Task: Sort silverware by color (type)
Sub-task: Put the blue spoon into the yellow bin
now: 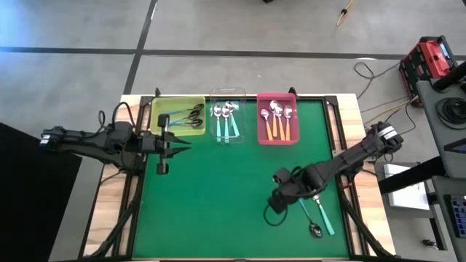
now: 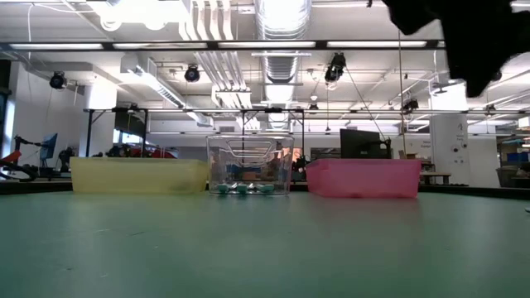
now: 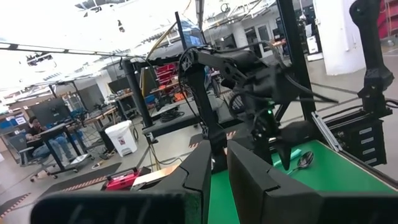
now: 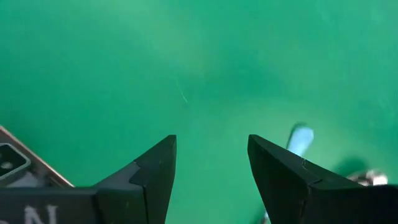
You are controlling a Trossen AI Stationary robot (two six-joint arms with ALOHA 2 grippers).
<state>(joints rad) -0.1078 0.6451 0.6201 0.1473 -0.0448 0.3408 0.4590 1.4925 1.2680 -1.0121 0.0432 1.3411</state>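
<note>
- Right hand (image 1: 280, 191) sits low over the green table (image 1: 218, 204) toward its near right part, its two dark fingers (image 4: 155, 168) spread apart and holding nothing; bare green mat shows between them in the right wrist view.
- Just beside that hand lie two loose spoons; a teal-handled spoon (image 1: 323, 215) and a dark-bowled spoon (image 1: 312, 220), both on the mat on the hand's outer side, close to it but not in its grip; the right wrist view catches a teal handle tip (image 4: 301, 138) just past one finger.
- Those two spoons run lengthwise from near the hand down toward the table's near edge, slanting a little; the dark bowl points to the near edge.
- Left hand (image 1: 182, 145) hovers at the table's left, by the yellow bin (image 1: 177, 116); fingers pinched nearly together, nothing between them.
- Along the far edge, three bins in a row; yellow holding dark spoons (image 1: 191, 116), the clear bin (image 1: 228, 120) holding silver bowls on teal handles, the pink bin (image 1: 277, 120) holding orange-handled spoons (image 1: 279, 122); handles in the clear and pink bins point toward the near side.
- Writing: only a partial letter "N" on the right wrist housing; nothing else readable.
</note>
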